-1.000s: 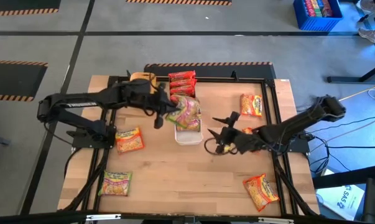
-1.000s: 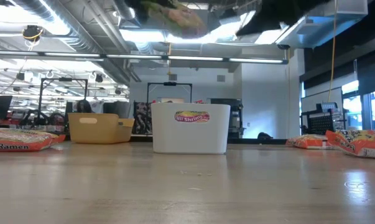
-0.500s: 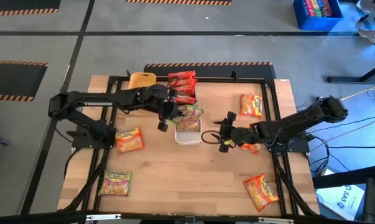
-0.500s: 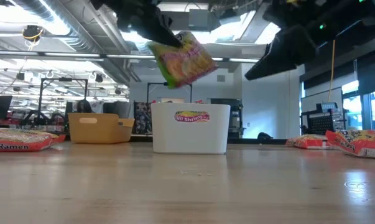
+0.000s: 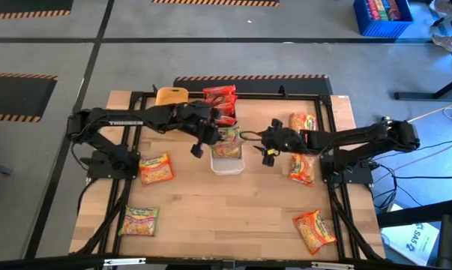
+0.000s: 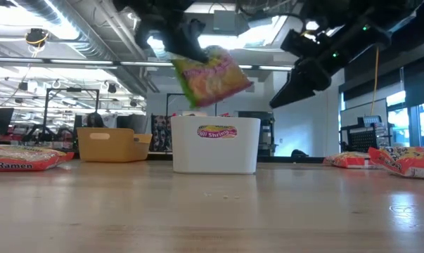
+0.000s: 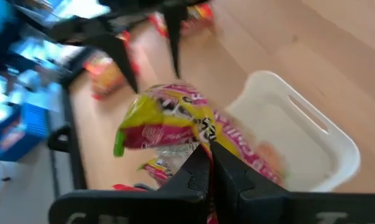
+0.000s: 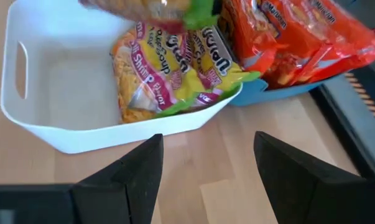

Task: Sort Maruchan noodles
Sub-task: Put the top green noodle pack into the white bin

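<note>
Two loose packets on the left: one orange-yellow packet (image 5: 156, 169) lies near the left arm's base, one green packet (image 5: 139, 220) lies near the table's front edge.
Yellow tray: the yellow tray (image 5: 171, 96) stands at the far edge, left of the centre.
Left gripper: the left gripper (image 5: 211, 136) hangs above the white tray (image 5: 227, 166); its fingers are pressed together on a corner of a green-pink packet (image 6: 210, 75).
Held packet: it hangs tilted in the air, just over the tray's rim, not yet inside.
White tray: at least one green-pink packet of the same kind (image 8: 168, 71) lies already inside, against one wall.
Red packets: some red packets (image 5: 220, 100) sit in a blue tray (image 8: 280, 92) just behind the white one.
Right gripper: the right gripper (image 5: 269, 142) hovers just beside the white tray; its fingers (image 8: 128, 171) stand apart and hold nothing.
Right side: three orange packets lie there, one at the far edge (image 5: 303, 125), one under the right arm (image 5: 300, 168), one near the front corner (image 5: 313, 229).
Step in hand: I judge it is the drop of the green-pink packet into the white tray.
Next move: the left fingers should part while the packet is over the tray's middle; so tilted, it could catch on the rim.
</note>
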You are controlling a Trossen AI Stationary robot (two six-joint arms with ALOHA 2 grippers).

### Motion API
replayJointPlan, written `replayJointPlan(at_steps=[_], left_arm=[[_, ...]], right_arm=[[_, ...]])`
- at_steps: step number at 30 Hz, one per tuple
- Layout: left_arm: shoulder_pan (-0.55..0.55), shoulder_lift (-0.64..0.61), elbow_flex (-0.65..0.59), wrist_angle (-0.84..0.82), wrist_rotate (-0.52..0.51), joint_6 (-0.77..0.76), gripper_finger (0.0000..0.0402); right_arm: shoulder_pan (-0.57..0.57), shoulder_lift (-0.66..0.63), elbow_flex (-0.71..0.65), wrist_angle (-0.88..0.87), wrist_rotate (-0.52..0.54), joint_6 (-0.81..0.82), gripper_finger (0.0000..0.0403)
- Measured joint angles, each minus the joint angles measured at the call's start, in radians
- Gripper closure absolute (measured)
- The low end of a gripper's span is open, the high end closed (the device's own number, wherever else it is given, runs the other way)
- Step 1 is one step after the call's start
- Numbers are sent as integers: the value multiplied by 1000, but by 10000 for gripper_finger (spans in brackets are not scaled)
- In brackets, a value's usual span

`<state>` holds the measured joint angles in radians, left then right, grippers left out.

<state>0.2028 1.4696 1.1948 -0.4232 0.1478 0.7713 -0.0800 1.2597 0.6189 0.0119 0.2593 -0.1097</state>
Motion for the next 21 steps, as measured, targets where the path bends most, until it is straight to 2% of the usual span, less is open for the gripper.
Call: replayJointPlan(at_steps=[4,8,13,21], left_arm=[[-1,116,164,-184,-3,9,401],[-12,214,287,-332,-6,-3,401],[-33,277,333,-354,2,6,401],[-35,327,325,-416,1,29,402]], right_arm=[[-32,3,0,-2,-77,7,171],[-32,3,0,-14,-110,35,171],[-32,10,0,-23,-149,58,171],[-32,20,0,-22,-148,60,171]])
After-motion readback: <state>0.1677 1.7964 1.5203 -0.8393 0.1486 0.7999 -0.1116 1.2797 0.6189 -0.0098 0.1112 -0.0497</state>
